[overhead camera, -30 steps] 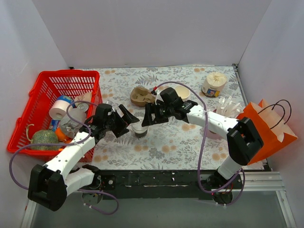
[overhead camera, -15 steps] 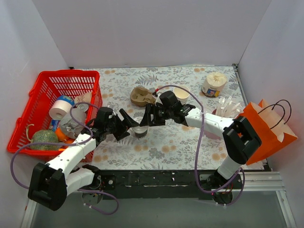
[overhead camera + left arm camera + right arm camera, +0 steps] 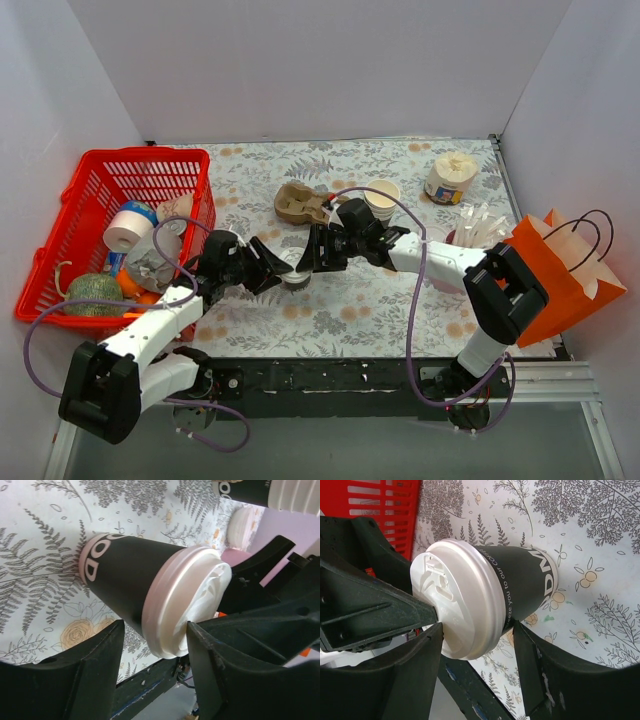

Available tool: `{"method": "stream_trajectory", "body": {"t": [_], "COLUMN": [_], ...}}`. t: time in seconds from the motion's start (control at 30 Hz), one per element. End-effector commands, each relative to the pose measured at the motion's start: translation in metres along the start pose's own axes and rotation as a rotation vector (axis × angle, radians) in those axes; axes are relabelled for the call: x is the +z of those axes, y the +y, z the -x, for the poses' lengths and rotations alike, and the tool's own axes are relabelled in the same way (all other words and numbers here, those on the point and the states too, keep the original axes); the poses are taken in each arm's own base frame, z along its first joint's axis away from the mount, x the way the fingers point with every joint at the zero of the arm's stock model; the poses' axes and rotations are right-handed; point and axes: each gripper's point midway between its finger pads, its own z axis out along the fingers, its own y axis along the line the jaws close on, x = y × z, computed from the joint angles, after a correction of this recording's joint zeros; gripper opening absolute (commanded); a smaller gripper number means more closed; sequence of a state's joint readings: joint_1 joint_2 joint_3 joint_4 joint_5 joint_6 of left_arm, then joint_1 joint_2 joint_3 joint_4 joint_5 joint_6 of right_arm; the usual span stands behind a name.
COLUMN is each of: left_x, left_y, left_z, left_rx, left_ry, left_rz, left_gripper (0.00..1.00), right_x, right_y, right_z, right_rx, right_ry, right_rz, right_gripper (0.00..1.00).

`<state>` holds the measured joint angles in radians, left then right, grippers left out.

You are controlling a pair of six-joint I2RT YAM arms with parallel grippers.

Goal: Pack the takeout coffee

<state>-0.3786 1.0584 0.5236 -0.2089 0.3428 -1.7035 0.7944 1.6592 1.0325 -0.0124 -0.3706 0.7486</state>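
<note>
The takeout coffee [image 3: 294, 272] stands unpacked on the worktop [image 3: 350, 305] at frame centre. My left hand [image 3: 155, 630] and right hand [image 3: 477, 630] both straddle its lid [image 3: 455, 610], but I cannot tell whether either is gripping it. Transfer, presumably to the orange bag [image 3: 560, 285] at right, is not yet done.

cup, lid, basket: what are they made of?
Cup: likely paper. Matte black wall with white print and a pale rolled base rim.
Lid: thin moulded plastic, white with a slight sheen. It has embossed ridges and a stepped rim.
Basket: red plastic, probably rigid, with open moulded lattice walls.
</note>
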Motion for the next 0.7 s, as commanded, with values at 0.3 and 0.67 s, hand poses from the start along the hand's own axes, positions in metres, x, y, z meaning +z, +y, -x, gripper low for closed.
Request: {"method": "stream_trajectory", "body": {"t": [0.3,0.67], "left_x": [0.011,0.013], "left_y": [0.051,0.080], "left_z": [-0.022,-0.032], "left_rx": [-0.074,-0.086], "left_ry": [0.056,0.050], "left_rz": [0.116,0.164], "left_gripper": [0.33,0.29], "right_x": [0.018,0.025], "right_y": [-0.029,-0.053], "right_z": [-0.017,-0.022], "right_rx": [-0.017,-0.196], "right_ry": [0.026,-0.003], "right_rz": [-0.044,-0.066], "right_gripper": [0.54,0.52]}}
